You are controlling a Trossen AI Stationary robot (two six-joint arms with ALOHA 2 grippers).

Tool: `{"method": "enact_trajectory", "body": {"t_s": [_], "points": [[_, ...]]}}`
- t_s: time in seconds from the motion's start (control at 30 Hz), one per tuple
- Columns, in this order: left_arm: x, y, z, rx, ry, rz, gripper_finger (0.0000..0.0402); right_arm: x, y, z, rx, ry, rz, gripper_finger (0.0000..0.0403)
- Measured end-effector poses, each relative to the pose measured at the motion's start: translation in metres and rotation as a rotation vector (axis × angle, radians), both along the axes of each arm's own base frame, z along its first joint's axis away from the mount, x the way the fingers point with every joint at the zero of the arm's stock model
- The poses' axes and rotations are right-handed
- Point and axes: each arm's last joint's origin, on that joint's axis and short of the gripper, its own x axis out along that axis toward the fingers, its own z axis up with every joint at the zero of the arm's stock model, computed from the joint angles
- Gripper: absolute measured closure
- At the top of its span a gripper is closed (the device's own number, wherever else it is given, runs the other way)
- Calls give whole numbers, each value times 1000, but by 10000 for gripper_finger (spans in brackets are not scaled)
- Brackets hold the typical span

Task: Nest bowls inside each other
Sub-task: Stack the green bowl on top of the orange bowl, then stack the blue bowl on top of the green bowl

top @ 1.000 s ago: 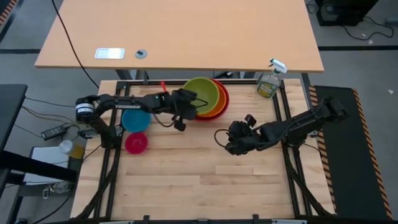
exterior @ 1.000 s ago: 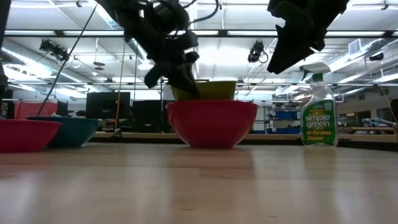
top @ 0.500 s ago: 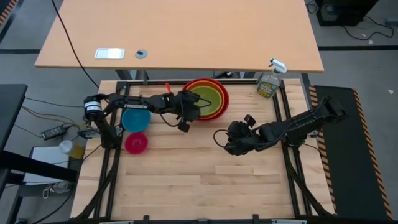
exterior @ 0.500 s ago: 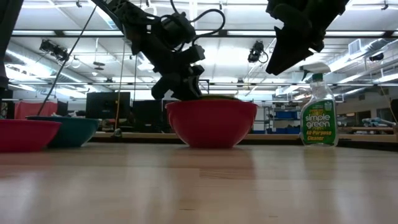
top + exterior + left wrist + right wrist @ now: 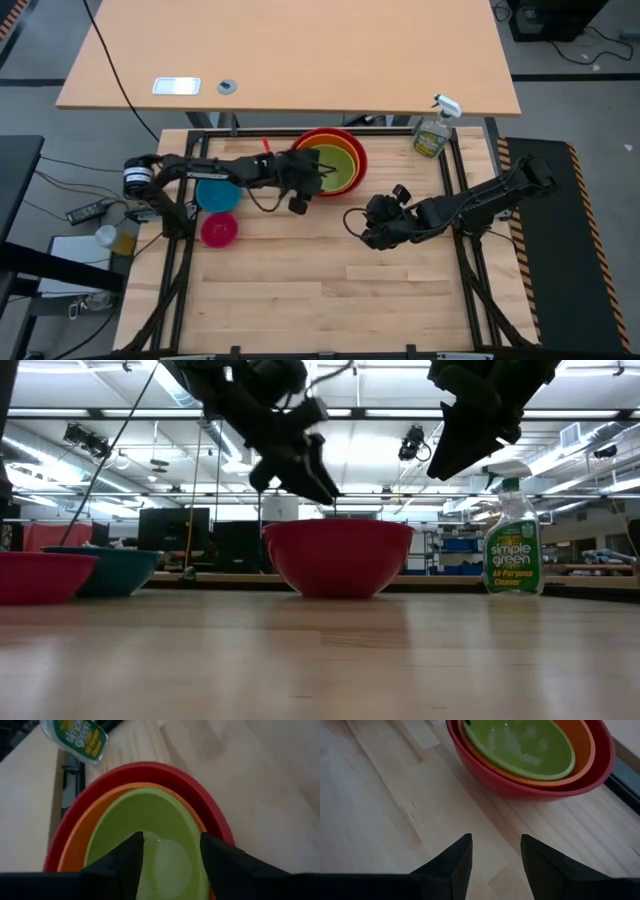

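A green bowl [image 5: 150, 830] sits in an orange bowl [image 5: 80, 840], which sits in a red bowl [image 5: 352, 150] at the table's far middle. Only the red bowl's wall [image 5: 338, 555] shows in the low view. My left gripper [image 5: 171, 847] hangs open just above the nest's near-left rim, touching nothing [image 5: 300, 465]. At the left stand a teal bowl [image 5: 217, 192] and, nearer, a pink bowl [image 5: 219, 230], each on its base. My right gripper [image 5: 496, 845] waits open above the bare wood to the near right of the nest [image 5: 366, 225].
A spray bottle [image 5: 433, 135] stands at the table's far right corner [image 5: 512, 545]. A light desk [image 5: 290, 50] lies beyond the far edge. Bare wood [image 5: 320, 290] fills the near half of the table.
My left gripper has set the green bowl, which it held tipped above the nest, down into the orange bowl. It has opened, let go and risen a little. The green bowl now sits level inside.
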Motion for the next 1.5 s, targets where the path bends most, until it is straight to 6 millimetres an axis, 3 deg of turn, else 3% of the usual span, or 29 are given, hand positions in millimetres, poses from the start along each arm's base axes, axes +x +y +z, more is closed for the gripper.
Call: {"method": "enact_trajectory", "body": {"t_s": [0.27, 0.4, 0.63, 0.83, 0.97, 1.1, 1.27, 1.5], "points": [[-46, 2, 51, -123, -62, 0, 210, 0, 0, 0, 2, -6, 0, 228], [-74, 3, 62, -190, 2, 39, 218, 1, 0, 1, 5, -14, 0, 228], [-108, -6, 55, -350, 244, 169, 221, 5, -4, 1, 3, -36, -4, 228], [-122, -37, 41, -427, 513, 165, 221, 16, -10, -11, -13, -138, 62, 228], [-129, -62, 39, -392, 636, 121, 221, 19, -14, -21, -26, -178, 89, 228], [-136, -79, 37, -227, 710, 162, 221, 19, -17, -25, -40, -181, 104, 228], [-136, -69, 38, -247, 653, 382, 221, 20, -18, -24, -33, -182, 122, 228], [-140, -30, 38, -406, 580, 692, 221, 22, -16, -22, -28, -211, 128, 228]]}}
